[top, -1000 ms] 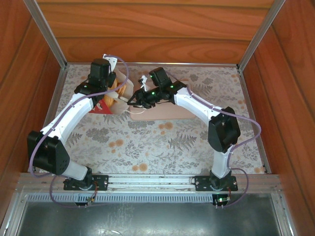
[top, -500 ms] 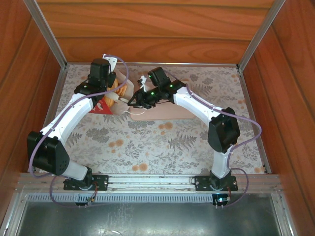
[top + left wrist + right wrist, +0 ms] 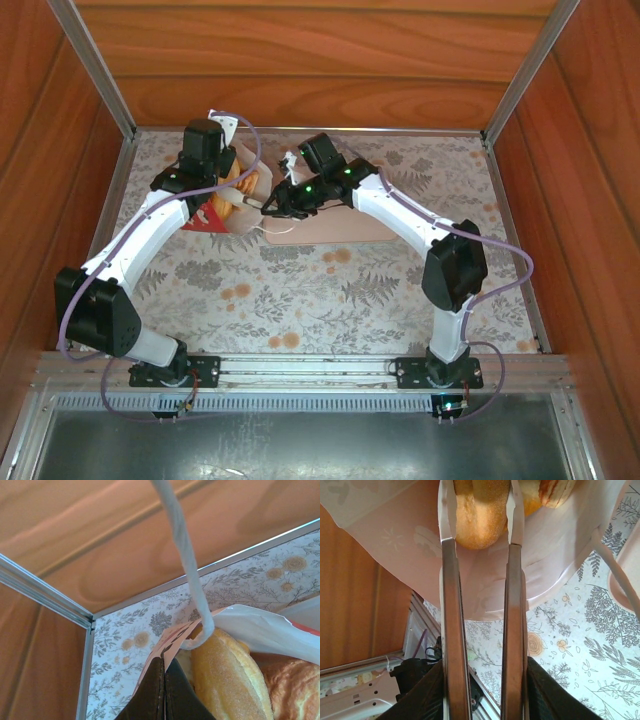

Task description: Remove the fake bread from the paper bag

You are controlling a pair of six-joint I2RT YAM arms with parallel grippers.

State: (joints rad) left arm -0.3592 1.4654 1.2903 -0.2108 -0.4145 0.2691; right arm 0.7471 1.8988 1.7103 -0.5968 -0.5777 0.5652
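The paper bag (image 3: 205, 216) lies tipped at the back left of the table, its mouth facing right. My left gripper (image 3: 164, 664) is shut on the bag's upper edge (image 3: 175, 639), beside its string handle (image 3: 187, 555). Glossy golden fake bread (image 3: 225, 680) fills the bag's mouth, with another piece (image 3: 295, 690) to its right. My right gripper (image 3: 480, 500) reaches into the mouth, its two fingers (image 3: 449, 580) pressed against both sides of an oval golden loaf (image 3: 480, 527). In the top view the right gripper (image 3: 266, 206) meets the bag just right of the left gripper (image 3: 222, 196).
A pale pink tray (image 3: 340, 228) lies flat under the right arm's wrist, just right of the bag. Wooden walls with metal rails (image 3: 100, 75) close the table in at back and sides. The floral cloth (image 3: 300, 290) covers the table toward the arm bases.
The right gripper has pushed slightly left into the bag's mouth and its fingers have narrowed around the loaf. The left arm and the bag have stayed put.
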